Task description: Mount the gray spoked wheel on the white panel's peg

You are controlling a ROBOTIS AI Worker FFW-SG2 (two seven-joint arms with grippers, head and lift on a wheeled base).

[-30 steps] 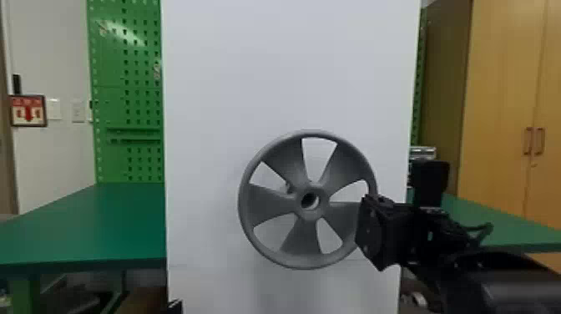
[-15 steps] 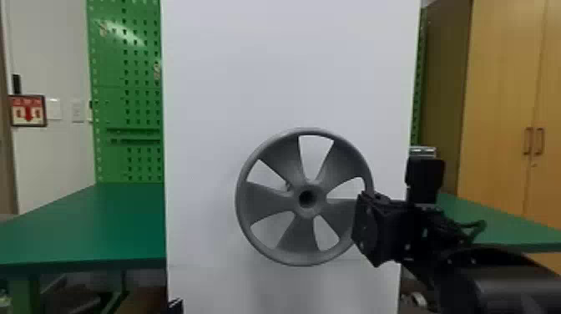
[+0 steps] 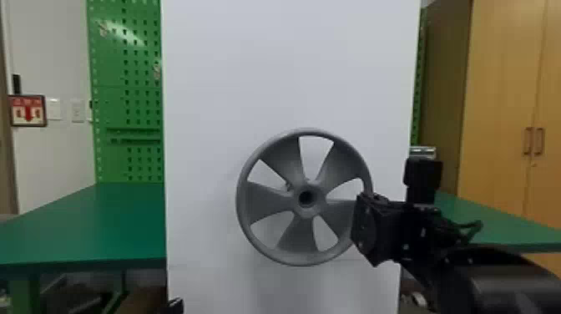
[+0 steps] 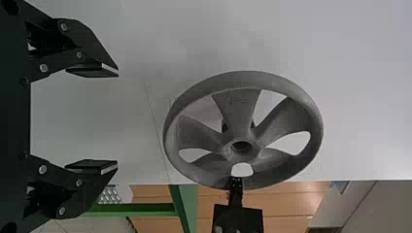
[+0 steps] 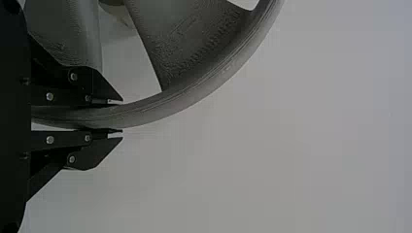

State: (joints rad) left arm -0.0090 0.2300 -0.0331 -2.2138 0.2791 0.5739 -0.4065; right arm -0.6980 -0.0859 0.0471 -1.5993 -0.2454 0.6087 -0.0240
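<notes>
My right gripper (image 3: 360, 227) holds the gray spoked wheel (image 3: 267, 202) by its right rim, in front of the white panel (image 3: 288, 75). In the right wrist view the gripper (image 5: 121, 116) is shut on the rim of the wheel (image 5: 194, 97). A small part of the peg (image 3: 289, 185) shows between the spokes, left of and a little above the hub. The left wrist view has my left gripper (image 4: 118, 119) open and apart from the wheel (image 4: 238, 111). A bit of the left arm's gripper (image 3: 176, 305) shows at the head view's bottom edge.
Green tables (image 3: 83, 225) stand on both sides of the panel, with a green pegboard (image 3: 129, 83) behind at the left. Wooden cabinets (image 3: 501, 104) are at the back right.
The right gripper has carried the wheel slightly left in the head view, and the wheel's hub now faces more directly forward. The left arm shows little change.
</notes>
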